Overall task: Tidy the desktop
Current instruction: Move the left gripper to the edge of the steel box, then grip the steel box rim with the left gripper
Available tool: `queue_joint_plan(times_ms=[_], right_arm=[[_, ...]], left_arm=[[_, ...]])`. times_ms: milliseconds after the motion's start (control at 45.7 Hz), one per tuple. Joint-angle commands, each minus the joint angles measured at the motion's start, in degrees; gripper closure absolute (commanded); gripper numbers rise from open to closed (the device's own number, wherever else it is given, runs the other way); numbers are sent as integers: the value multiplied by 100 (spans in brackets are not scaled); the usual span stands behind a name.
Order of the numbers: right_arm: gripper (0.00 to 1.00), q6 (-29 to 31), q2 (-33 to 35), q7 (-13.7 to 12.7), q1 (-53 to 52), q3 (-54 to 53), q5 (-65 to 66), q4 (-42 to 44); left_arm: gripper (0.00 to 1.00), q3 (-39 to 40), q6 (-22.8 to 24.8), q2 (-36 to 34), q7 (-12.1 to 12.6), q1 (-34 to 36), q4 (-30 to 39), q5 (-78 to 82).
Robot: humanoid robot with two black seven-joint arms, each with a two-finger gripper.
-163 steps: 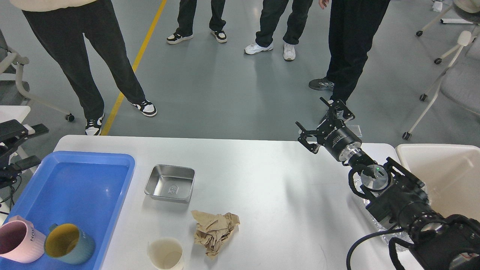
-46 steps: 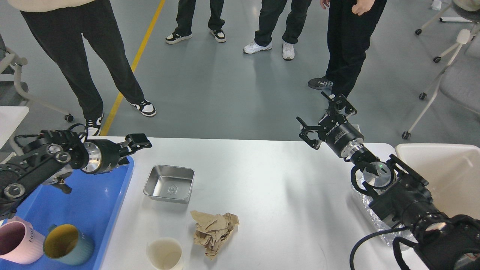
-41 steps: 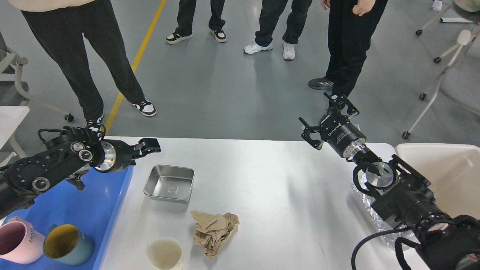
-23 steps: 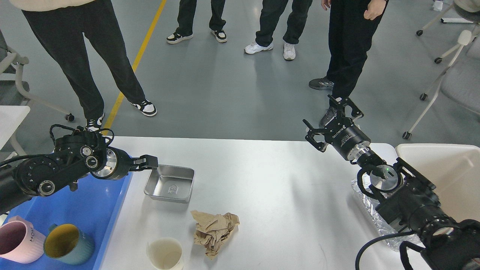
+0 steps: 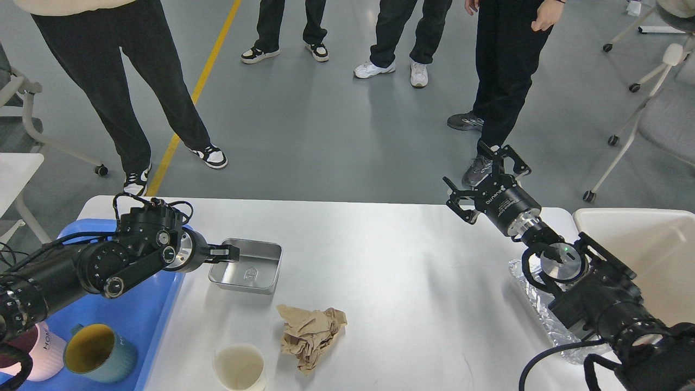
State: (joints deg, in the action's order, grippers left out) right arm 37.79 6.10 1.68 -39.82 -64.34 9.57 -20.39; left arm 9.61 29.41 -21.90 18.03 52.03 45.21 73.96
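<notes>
Two mugs sit at the near left in the blue tray (image 5: 157, 293): a pink mug (image 5: 40, 353) with "HO" readable on its side, rest of the word hidden by my left arm, and a teal mug (image 5: 100, 355) with a yellow inside, touching it. Near centre on the desktop (image 5: 391, 271): a white paper cup (image 5: 239, 368), upright, just beside a crumpled brown paper wad (image 5: 310, 334). Near right edge: crinkled clear plastic (image 5: 535, 304) lying partly under my right arm, next to a beige bin (image 5: 640, 244) that sits off the table's right end.

Mid-table: a steel tray (image 5: 247, 266), shallow and rectangular, with an embossed mark on its floor, too small to read. Left gripper (image 5: 231, 252) is at the tray's left rim; fingers are seen nearly end-on and dark, so I can't tell how far apart they are or whether they pinch the rim. They look to be touching or just over it.

Far right: right gripper (image 5: 486, 176) is raised past the table's far edge, fingers spread wide, holding nothing. White lettering on its black wrist body, not legible from here.

Beyond the table: grey floor with a yellow line (image 5: 195, 92), four people (image 5: 505, 70) standing, only legs and shoes in frame, office chairs (image 5: 646, 92) at far right.
</notes>
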Motion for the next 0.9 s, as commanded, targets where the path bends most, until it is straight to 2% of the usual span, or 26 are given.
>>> queue_joint_plan(times_ms=[0, 328, 656, 787, 875], right_arm=[[0, 0, 14, -1, 0, -9, 1, 0], [0, 0, 40, -1, 35, -9, 1, 0], [0, 0, 67, -1, 44, -9, 1, 0], [0, 0, 93, -1, 44, -9, 1, -8], [0, 0, 102, -1, 44, -9, 1, 0]], left_arm=[[28, -11, -32, 186, -28, -9, -232, 154], [44, -11, -137, 318, -151, -70, -460, 576], [77, -503, -339, 643, -344, -70, -768, 594], [100, -547, -331, 714, -388, -53, -900, 594], [100, -539, -217, 652, -406, 9, -891, 559]])
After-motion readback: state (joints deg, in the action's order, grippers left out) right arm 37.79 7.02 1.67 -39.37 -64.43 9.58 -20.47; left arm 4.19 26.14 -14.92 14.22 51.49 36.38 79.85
